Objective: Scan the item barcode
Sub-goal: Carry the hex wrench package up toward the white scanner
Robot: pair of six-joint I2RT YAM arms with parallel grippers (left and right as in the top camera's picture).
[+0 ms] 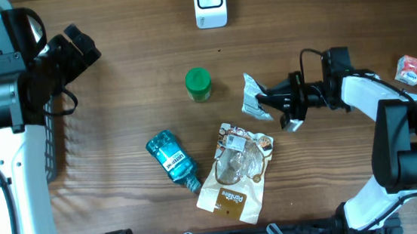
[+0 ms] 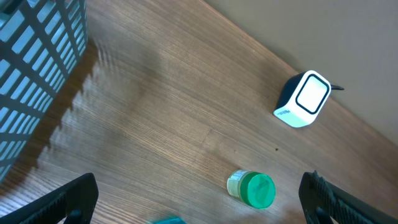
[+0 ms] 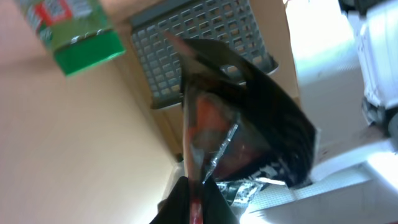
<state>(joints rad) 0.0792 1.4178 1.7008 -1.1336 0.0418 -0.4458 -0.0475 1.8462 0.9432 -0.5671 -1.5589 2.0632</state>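
Note:
My right gripper (image 1: 267, 97) is shut on the edge of a crinkled silver foil packet (image 1: 253, 98) and holds it just above the table, right of centre. In the right wrist view the packet (image 3: 245, 118) looks dark and red, with its seam pinched between my fingertips (image 3: 196, 202). The white barcode scanner (image 1: 210, 2) stands at the table's far edge; the left wrist view shows the scanner (image 2: 303, 99) too. My left gripper (image 1: 81, 45) hangs open and empty at the upper left, its fingers (image 2: 68, 199) wide apart.
A green-lidded jar (image 1: 198, 84) stands left of the packet. A blue bottle (image 1: 171, 159) and a brown snack bag (image 1: 236, 171) lie nearer the front. A small red-and-white pack (image 1: 409, 70) sits at far right. A grey basket (image 2: 37, 74) is at the left.

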